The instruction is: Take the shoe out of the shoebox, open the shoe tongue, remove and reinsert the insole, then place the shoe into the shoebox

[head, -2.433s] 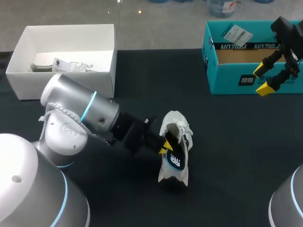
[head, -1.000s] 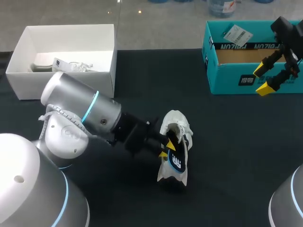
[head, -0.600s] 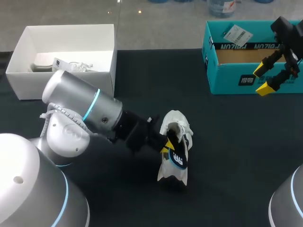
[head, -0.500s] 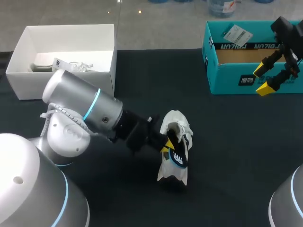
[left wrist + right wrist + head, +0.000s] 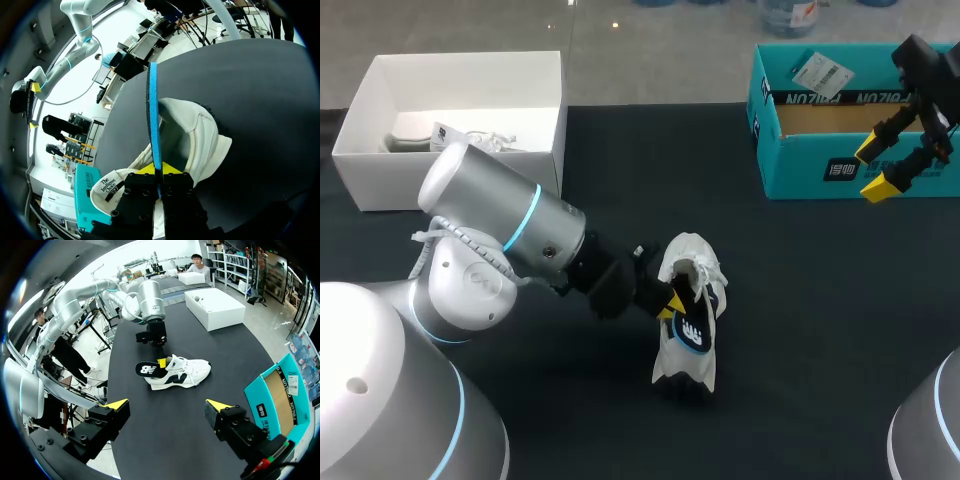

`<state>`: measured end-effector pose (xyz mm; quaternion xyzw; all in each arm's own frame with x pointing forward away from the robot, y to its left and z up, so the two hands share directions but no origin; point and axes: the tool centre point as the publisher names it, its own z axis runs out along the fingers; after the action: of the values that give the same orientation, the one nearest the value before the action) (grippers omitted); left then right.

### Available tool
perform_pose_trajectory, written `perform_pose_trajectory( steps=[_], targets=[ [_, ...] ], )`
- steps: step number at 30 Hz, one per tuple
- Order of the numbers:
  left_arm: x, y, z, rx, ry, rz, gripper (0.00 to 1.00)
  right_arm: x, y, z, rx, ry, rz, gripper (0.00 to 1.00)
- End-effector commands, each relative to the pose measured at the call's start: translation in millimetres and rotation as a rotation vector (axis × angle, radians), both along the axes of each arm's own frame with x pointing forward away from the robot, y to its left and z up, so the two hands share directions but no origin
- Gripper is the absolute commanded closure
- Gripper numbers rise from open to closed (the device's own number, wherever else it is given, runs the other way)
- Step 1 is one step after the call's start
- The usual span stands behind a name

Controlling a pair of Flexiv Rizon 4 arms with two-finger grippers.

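Near the middle of the table, shoe [image 5: 682, 372]: white with black panels, on its sole on the black table [image 5: 800, 320], well apart from both boxes.
Insole [image 5: 692, 334]: partly out of the shoe's opening, toward the shoe's near end. Its black top with a white logo faces up. From my left wrist I see it edge-on as a thin blue strip running straight ahead over the shoe.
Left claw [image 5: 668, 300]: my left arm comes in low from the near left. The claw is closed on the insole's edge, one yellow tip against each face, just left of the shoe.
Right claw [image 5: 876, 168]: at the far right, fingers spread wide with nothing between them. It hangs by the near wall of the teal shoebox [image 5: 800, 175], well apart from the shoe.
Teal shoebox: far right on the table, open at the top, brown cardboard inside, with a white tag at its far rim.
White box [image 5: 460, 75]: far left on the table, open. It holds something grey and some white scraps that I cannot make out.
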<state>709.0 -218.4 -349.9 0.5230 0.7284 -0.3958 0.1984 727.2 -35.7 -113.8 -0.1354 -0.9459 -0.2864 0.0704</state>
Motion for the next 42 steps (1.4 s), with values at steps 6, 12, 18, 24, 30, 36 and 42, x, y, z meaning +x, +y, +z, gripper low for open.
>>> perform_pose_trajectory(
  steps=[6, 12, 18, 24, 30, 36, 42],
  targets=[
    [-6.6, 2, 1, -0.005, 0.011, 0.013, 0.78, 1.6, 1, -1, -0.003, 0.002, 0.001, 0.00],
    [-11.6, 5, 12, -0.033, 0.016, 0.019, 0.79, 1.6, 1, -1, -0.003, 0.002, 0.001, 0.00],
    [-18.8, 3, 20, -0.047, 0.014, 0.016, 0.80, 1.6, 1, -1, -0.003, 0.002, 0.001, 0.00],
    [-27.8, -6, 21, -0.049, 0.014, -0.010, 0.82, 1.6, 1, -1, -0.003, 0.002, 0.001, 0.00],
    [-28.6, -10, 18, -0.042, 0.020, -0.021, 1.00, 1.6, 1, -1, -0.003, 0.002, 0.001, 0.00],
    [-23.1, -11, 19, -0.030, -0.010, -0.038, 1.00, 1.6, 1, -1, -0.003, 0.002, 0.001, 0.00],
    [-11.1, -9, 14, -0.007, -0.039, -0.025, 1.00, 1.6, 1, -1, -0.003, 0.002, 0.001, 0.00]
  ],
)
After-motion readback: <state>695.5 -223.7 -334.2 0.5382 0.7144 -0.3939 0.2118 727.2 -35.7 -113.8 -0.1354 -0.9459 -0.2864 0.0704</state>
